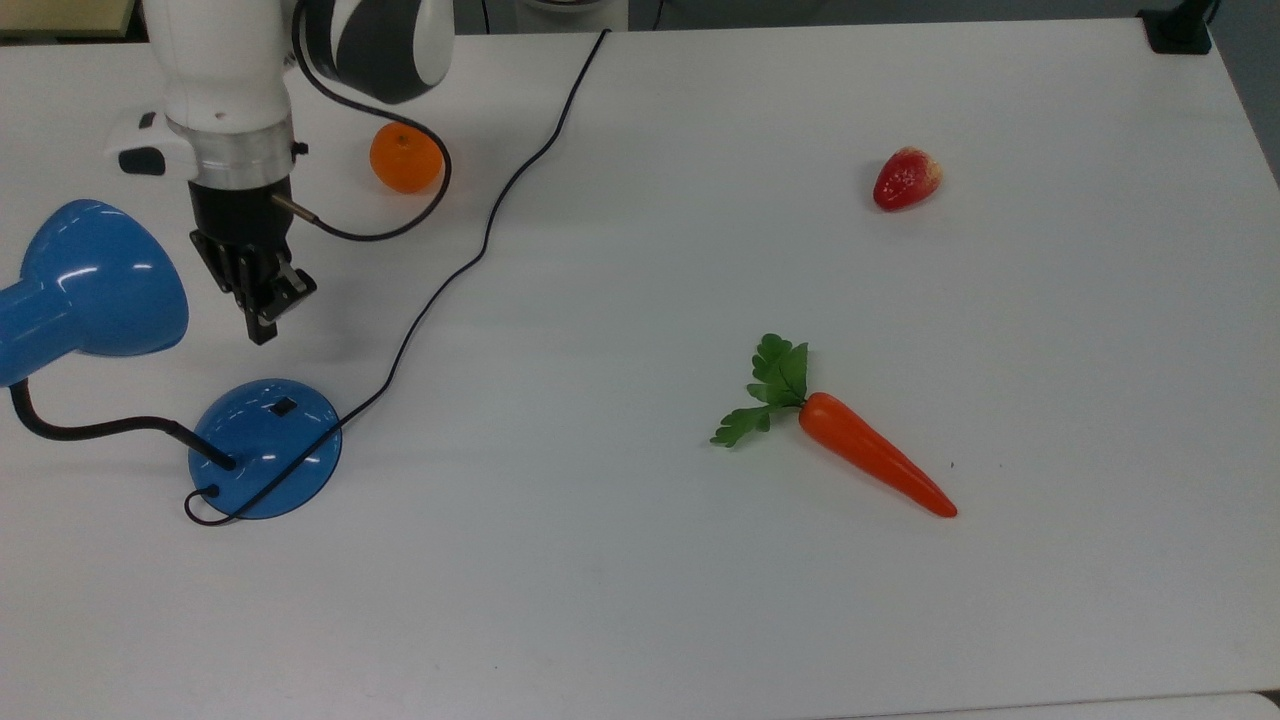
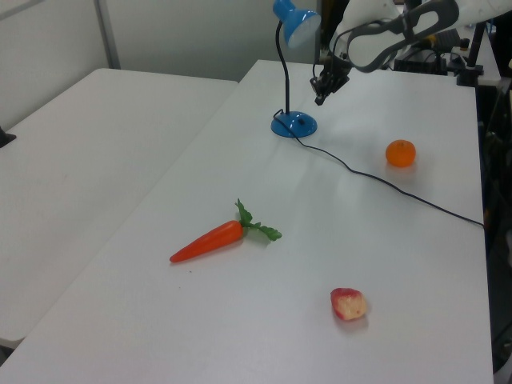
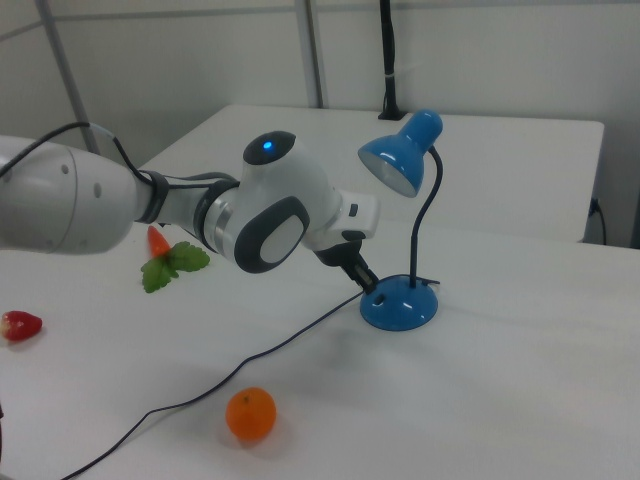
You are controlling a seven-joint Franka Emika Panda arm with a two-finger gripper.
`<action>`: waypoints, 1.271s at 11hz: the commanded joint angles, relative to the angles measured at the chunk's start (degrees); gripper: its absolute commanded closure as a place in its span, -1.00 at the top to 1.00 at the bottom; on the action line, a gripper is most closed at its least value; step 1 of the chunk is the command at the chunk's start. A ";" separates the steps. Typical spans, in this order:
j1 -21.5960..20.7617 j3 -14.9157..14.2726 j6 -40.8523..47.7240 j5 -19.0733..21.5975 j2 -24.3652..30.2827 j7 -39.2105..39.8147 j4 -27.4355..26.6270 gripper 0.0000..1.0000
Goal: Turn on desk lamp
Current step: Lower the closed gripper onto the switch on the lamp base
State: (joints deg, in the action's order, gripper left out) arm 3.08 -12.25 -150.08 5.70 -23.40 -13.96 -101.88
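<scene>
Here the black two-finger gripper (image 1: 262, 330), fingers closed on nothing, hangs just beyond the glossy blue desk lamp's (image 1: 265, 448) domed base, open white table (image 1: 640, 600) rightward.

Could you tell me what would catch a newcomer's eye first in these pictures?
Most striking is the glossy blue desk lamp at the top view's left, its round base on the white table with a black cord snaking away. The robot arm's dark gripper hangs just short of that base. Bright toy foods dot the rest: an orange, a carrot and a strawberry.
</scene>
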 commanded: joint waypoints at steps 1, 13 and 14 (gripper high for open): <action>-1.33 -0.40 -5.57 0.54 -2.87 -0.89 0.19 -0.96; -1.15 -0.49 -8.21 0.01 -10.78 -0.72 6.96 -0.92; -1.06 -0.40 -8.21 0.10 -10.87 -0.72 7.57 -0.92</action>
State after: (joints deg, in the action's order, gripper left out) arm 2.54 -12.24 -157.16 5.69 -33.08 -14.01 -96.08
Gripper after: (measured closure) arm 0.960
